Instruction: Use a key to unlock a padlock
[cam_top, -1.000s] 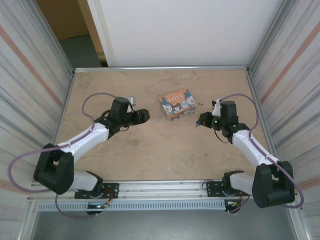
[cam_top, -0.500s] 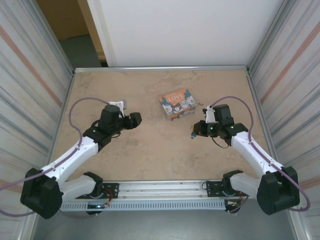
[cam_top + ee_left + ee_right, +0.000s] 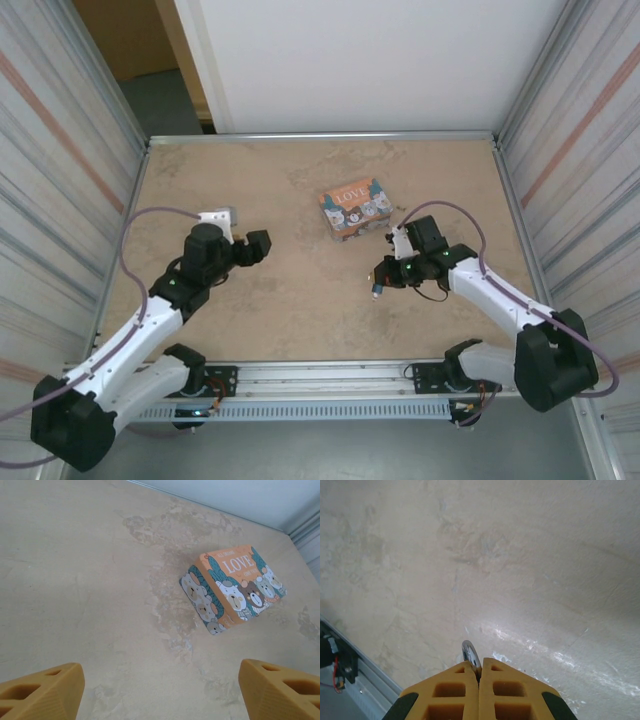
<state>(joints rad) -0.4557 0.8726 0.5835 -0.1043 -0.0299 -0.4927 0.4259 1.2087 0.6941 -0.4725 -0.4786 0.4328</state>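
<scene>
- The right fingers (image 3: 455, 692) are pressed together on a thin silvery loop (image 3: 470, 653), apparently the shackle of the padlock, which pokes out from between their tips.
- From above, the padlock (image 3: 376, 291) shows as a tiny blue speck hanging at the tip of the right fingers (image 3: 384, 272), right of the counter's middle. It cannot be told whether it touches the counter (image 3: 300, 320).
- An orange "LOVE" box (image 3: 354, 208) printed with cartoon animals lies just beyond the padlock, toward the far side, apart from both arms.
- The left fingers (image 3: 42, 690) stand spread wide over bare counter on the left, well apart from the box, which lies ahead of them.
</scene>
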